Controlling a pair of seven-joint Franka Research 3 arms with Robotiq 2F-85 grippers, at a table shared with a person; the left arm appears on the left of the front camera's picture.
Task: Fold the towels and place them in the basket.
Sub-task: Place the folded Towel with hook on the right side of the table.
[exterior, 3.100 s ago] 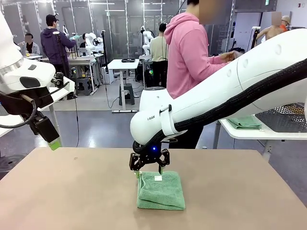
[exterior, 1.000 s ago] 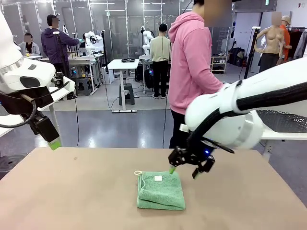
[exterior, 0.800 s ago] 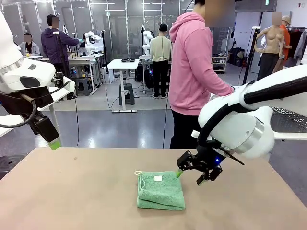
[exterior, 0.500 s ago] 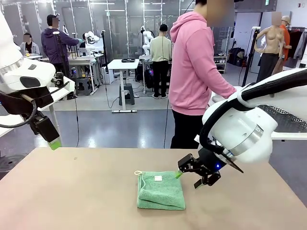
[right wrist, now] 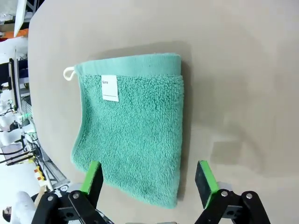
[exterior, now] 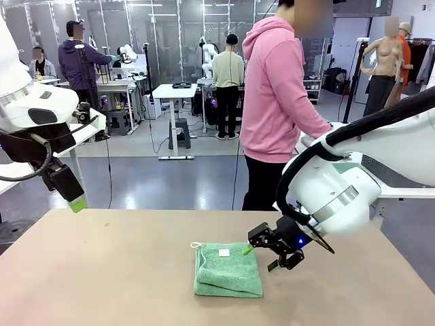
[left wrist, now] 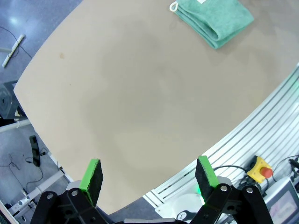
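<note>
Right wrist view: mint towel (right wrist: 135, 135) folded, w/ white label (right wrist: 110, 87) up; right tool (right wrist: 148, 177) spread.

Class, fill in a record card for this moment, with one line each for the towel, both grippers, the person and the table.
towel: mint green towel, folded, lying flat, white label and corner loop showing
left gripper: left gripper open, empty, high above the table's left side
right gripper: right gripper open, empty, low at the towel's right edge
person: person in pink hoodie, standing beyond the far edge
table: brown table, holds the towel
</note>
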